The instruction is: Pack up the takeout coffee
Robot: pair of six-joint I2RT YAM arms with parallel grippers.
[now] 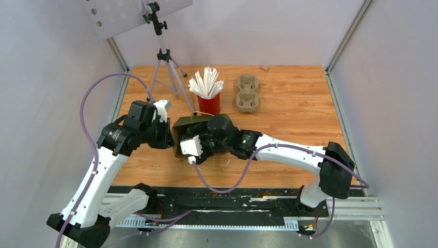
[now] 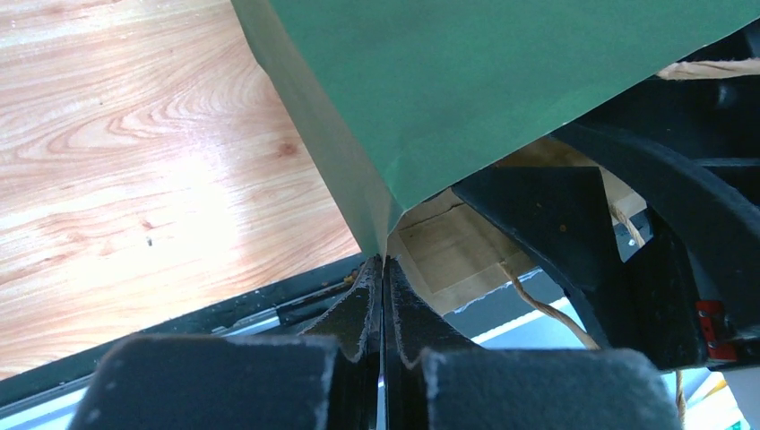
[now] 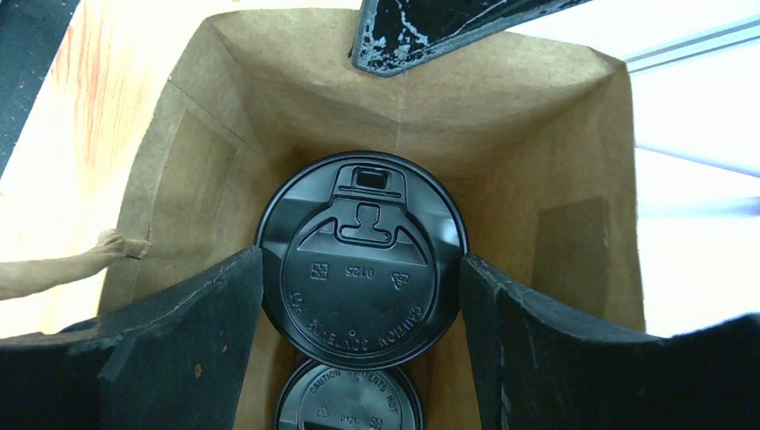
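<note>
Looking down from above, I see the green paper bag [image 1: 182, 127] in the middle of the wooden table [image 1: 294, 113], with both arms meeting at it. The cups are hidden from up here. Behind the bag stand the red cup [image 1: 209, 105] of white straws [image 1: 205, 82] and, near it, the beige pulp tray [image 1: 248, 93], with a tripod [image 1: 165, 64] off to the left.

The left wrist camera shows what the overhead view cannot. The left gripper [image 2: 384, 269] is pressed together on the bag's edge, pinching the paper where the green outside meets the brown lining.

The right wrist camera looks into the bag's brown interior. There the right gripper [image 3: 361, 264] stands spread wide, its fingers [image 3: 188, 340] clasping the black lid of the first coffee cup [image 3: 358, 300] on both sides. The second coffee cup [image 3: 348, 403] sits deeper in the bag, its lid showing just below the first.
</note>
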